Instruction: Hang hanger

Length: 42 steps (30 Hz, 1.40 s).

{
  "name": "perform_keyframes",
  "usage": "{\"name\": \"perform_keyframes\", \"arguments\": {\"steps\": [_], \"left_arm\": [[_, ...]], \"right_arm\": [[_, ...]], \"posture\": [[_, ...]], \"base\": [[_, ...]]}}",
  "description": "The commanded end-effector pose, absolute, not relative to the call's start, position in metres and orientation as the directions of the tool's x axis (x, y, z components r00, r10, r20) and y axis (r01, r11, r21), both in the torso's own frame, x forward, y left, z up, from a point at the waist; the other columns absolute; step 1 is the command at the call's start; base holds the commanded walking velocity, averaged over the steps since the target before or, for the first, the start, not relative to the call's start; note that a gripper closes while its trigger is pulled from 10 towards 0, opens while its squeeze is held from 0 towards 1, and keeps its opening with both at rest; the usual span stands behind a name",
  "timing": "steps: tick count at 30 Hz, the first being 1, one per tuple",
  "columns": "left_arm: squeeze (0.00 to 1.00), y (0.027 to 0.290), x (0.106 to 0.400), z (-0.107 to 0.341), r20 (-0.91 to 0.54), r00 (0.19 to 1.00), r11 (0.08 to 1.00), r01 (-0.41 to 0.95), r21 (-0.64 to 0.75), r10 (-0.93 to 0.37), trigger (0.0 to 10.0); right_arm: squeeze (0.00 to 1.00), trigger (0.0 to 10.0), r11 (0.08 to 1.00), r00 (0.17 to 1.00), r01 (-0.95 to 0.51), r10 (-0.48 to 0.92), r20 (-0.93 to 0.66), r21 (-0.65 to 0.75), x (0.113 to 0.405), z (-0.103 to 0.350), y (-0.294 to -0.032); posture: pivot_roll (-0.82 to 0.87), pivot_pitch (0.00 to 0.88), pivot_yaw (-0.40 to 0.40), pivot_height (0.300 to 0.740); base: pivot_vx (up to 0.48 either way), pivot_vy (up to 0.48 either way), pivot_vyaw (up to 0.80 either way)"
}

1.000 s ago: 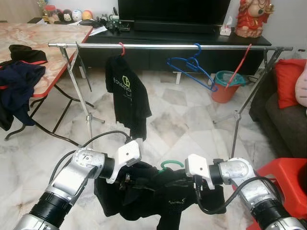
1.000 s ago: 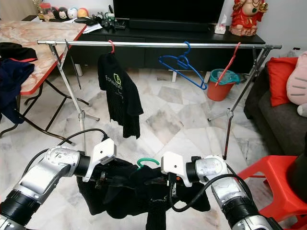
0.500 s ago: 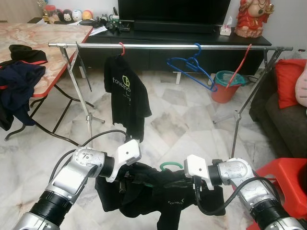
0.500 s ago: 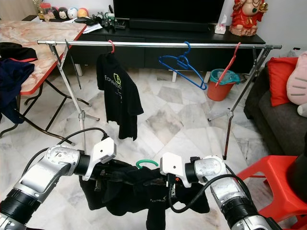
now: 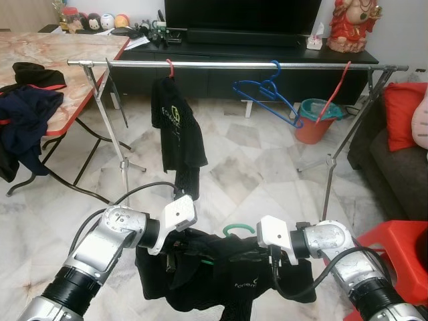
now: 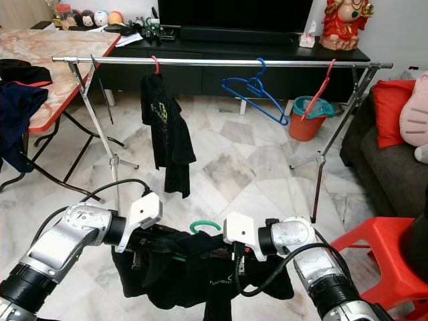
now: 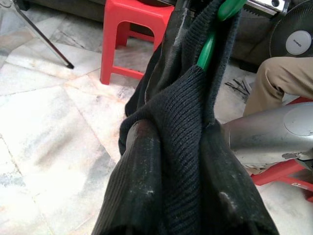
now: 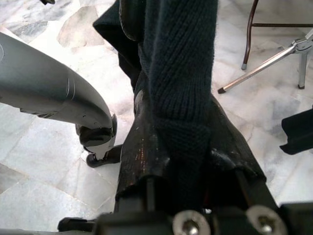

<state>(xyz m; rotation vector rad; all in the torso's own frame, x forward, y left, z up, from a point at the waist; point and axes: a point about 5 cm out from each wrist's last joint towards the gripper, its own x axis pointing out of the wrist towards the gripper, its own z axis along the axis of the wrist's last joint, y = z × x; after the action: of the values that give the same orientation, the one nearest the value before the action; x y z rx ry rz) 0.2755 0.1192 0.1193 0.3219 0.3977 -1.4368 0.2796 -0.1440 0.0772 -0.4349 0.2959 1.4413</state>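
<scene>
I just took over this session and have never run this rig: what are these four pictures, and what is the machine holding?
The two wide pictures come from the humanoid's head, looking down at its silver arms. The two close-ups come from cameras on its wrists. The left gripper and the right gripper each pinch a shoulder of a black T-shirt that sits on a green hanger. Ahead stands a metal clothes rail, carrying another black T-shirt on a red hanger, a blue hanger and a bare red hanger. A person's knee appears in the left wrist view.

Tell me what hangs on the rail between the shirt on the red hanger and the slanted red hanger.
One blue hanger hangs on the rail, seen in the left eye view.
</scene>
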Motion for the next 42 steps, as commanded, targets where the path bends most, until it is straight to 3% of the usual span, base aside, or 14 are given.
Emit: {"name": "perform_keyframes", "arguments": {"steps": [1,2,4,5,6,7,10,12,13,14,15,25,31,42], "left_arm": [[0.00,0.115,0.271,0.114,-0.461,0.059,0.088,0.995,-0.041,-0.886,0.0],[0.00,0.115,0.271,0.115,-0.461,0.058,0.087,0.995,-0.042,-0.886,0.0],[0.00,0.115,0.271,0.115,-0.460,0.057,0.086,0.995,-0.042,-0.886,0.0],[0.00,0.115,0.271,0.114,-0.460,0.056,0.085,0.995,-0.042,-0.886,0.0],[0.00,0.115,0.271,0.114,-0.460,0.056,0.085,0.995,-0.043,-0.886,0.0],[0.00,0.114,0.271,0.114,-0.460,0.053,0.083,0.996,-0.044,-0.886,0.0],[0.00,0.114,0.270,0.114,-0.460,0.050,0.081,0.996,-0.046,-0.886,0.0],[0.00,0.114,0.270,0.113,-0.462,0.049,0.079,0.996,-0.046,-0.886,0.0],[0.00,0.114,0.270,0.113,-0.462,0.048,0.079,0.996,-0.047,-0.885,0.0],[0.00,0.114,0.270,0.113,-0.462,0.048,0.079,0.996,-0.048,-0.886,0.0],[0.00,0.115,0.270,0.113,-0.462,0.049,0.080,0.996,-0.048,-0.885,0.0],[0.00,0.117,0.272,0.110,-0.468,0.083,0.111,0.993,-0.032,-0.880,0.0],[0.00,0.119,0.289,0.111,-0.444,0.245,0.245,0.968,0.057,-0.862,0.0],[0.00,0.124,0.292,0.102,-0.420,0.340,0.337,0.938,0.083,-0.841,0.0]], "right_arm": [[0.00,0.8,0.066,0.131,-0.982,0.912,-0.390,-0.174,0.287,0.093,-0.136],[0.00,0.8,0.066,0.131,-0.982,0.911,-0.390,-0.174,0.286,0.093,-0.136],[0.00,4.2,0.066,0.132,-0.982,0.911,-0.390,-0.177,0.287,0.093,-0.136],[0.00,6.7,0.067,0.133,-0.982,0.911,-0.391,-0.179,0.287,0.093,-0.136],[0.00,7.3,0.068,0.135,-0.981,0.910,-0.391,-0.181,0.287,0.093,-0.136],[0.00,10.0,0.073,0.142,-0.980,0.909,-0.392,-0.187,0.287,0.093,-0.136],[0.02,10.0,0.075,0.144,-0.980,0.909,-0.392,-0.186,0.287,0.092,-0.136],[0.76,10.0,0.073,0.140,-0.981,0.909,-0.392,-0.181,0.287,0.092,-0.136],[0.76,10.0,0.070,0.135,-0.982,0.910,-0.391,-0.176,0.286,0.092,-0.136],[0.96,10.0,0.067,0.131,-0.983,0.911,-0.391,-0.173,0.286,0.092,-0.135],[1.00,10.0,0.064,0.128,-0.983,0.911,-0.392,-0.171,0.286,0.092,-0.135],[1.00,10.0,0.048,0.116,-0.985,0.900,-0.421,-0.167,0.285,0.089,-0.137],[1.00,10.0,0.045,0.117,-0.987,0.864,-0.490,-0.156,0.282,0.080,-0.148],[1.00,10.0,0.179,0.242,-0.970,0.810,-0.534,-0.168,0.283,0.070,-0.170]], "posture": [[-0.09,0.000,-0.040,0.740],[-0.09,0.000,-0.040,0.740],[-0.09,0.000,-0.040,0.740],[-0.10,0.000,-0.039,0.740],[-0.09,0.000,-0.040,0.740],[-0.09,0.000,-0.040,0.740],[-0.09,0.000,-0.041,0.740],[-0.09,0.000,-0.041,0.740],[-0.09,0.000,-0.041,0.740],[-0.09,0.000,-0.042,0.740],[-0.09,0.000,-0.042,0.740],[-0.09,0.000,-0.043,0.740],[-0.09,0.000,-0.045,0.740],[-0.10,0.000,-0.048,0.740]], "base": [[0.000,0.000,0.00],[0.000,0.000,0.00],[0.000,0.000,0.00],[0.000,0.000,0.00],[0.000,0.000,0.00],[0.000,0.000,0.00],[0.000,0.000,0.00],[0.000,0.000,0.00],[0.000,0.000,0.00],[0.000,0.000,0.00],[0.000,0.000,0.00],[0.000,0.000,0.00],[0.000,0.000,0.00],[0.000,0.000,0.00]]}}
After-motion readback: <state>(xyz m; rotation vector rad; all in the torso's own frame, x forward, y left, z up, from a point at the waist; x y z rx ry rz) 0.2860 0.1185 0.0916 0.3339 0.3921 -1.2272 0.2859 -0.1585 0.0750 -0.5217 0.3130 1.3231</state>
